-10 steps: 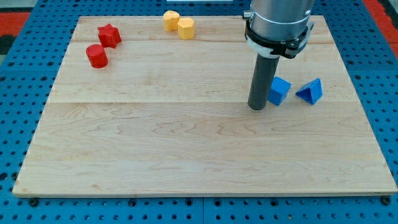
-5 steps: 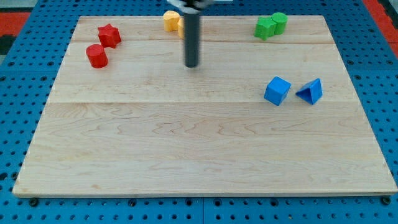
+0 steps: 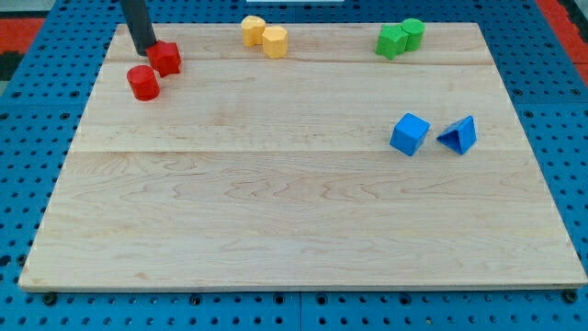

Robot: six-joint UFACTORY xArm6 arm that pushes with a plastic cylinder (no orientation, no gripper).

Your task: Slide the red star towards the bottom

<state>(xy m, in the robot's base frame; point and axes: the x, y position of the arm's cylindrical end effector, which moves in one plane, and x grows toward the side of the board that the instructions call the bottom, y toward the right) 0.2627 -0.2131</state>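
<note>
The red star (image 3: 166, 58) lies near the view's top left corner of the wooden board (image 3: 294, 211). My tip (image 3: 144, 50) stands right against the star's upper left side, touching or nearly touching it. A red cylinder (image 3: 143, 83) sits just below and left of the star, close to it.
Two yellow blocks (image 3: 264, 36) lie at the top middle. Two green blocks (image 3: 401, 37) lie at the top right. A blue cube (image 3: 410, 134) and a blue triangular block (image 3: 458, 135) lie at the right middle.
My tip has swept from beside the blue cube, past the yellow blocks, to the red star's upper left. The star sits slightly further right and lower than before.
</note>
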